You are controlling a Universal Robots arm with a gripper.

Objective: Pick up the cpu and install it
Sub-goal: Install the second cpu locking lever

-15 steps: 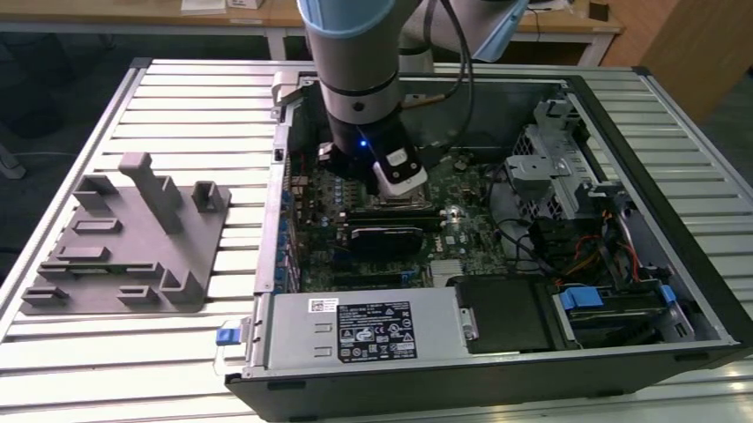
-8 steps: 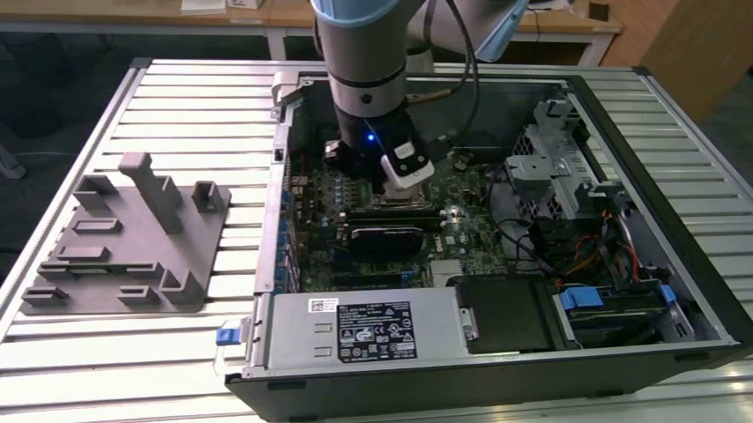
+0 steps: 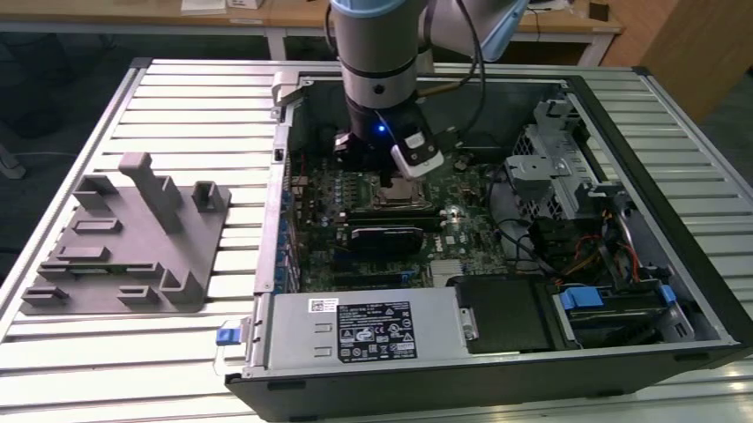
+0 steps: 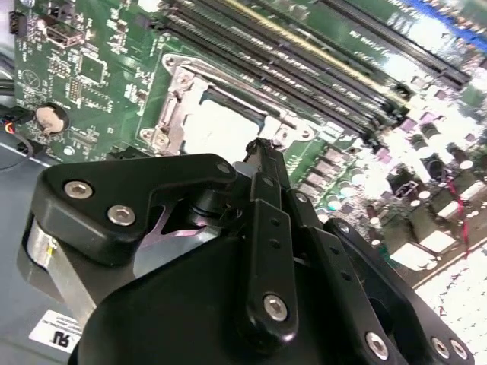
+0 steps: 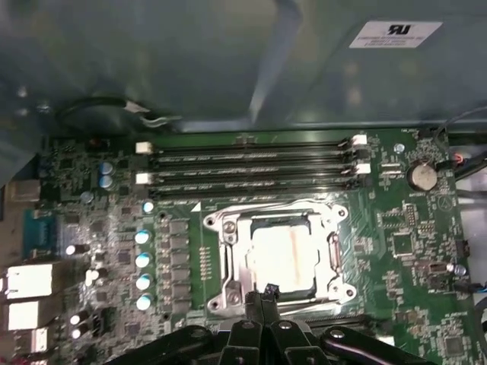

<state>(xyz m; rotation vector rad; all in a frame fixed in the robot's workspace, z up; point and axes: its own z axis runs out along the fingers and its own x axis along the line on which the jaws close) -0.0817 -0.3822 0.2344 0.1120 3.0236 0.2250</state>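
My gripper hovers fingers pressed together, empty, over the cpu lying in its socket. I judge it seated; squareness matters most.

the arm's gripper hangs over the socket on the motherboard inside the open computer case; a grey block lies on the slatted table toward the exterior view's left.

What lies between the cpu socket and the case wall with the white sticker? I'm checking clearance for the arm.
In the first wrist view, the memory slots run between the socket, where the cpu sits, and the case wall.
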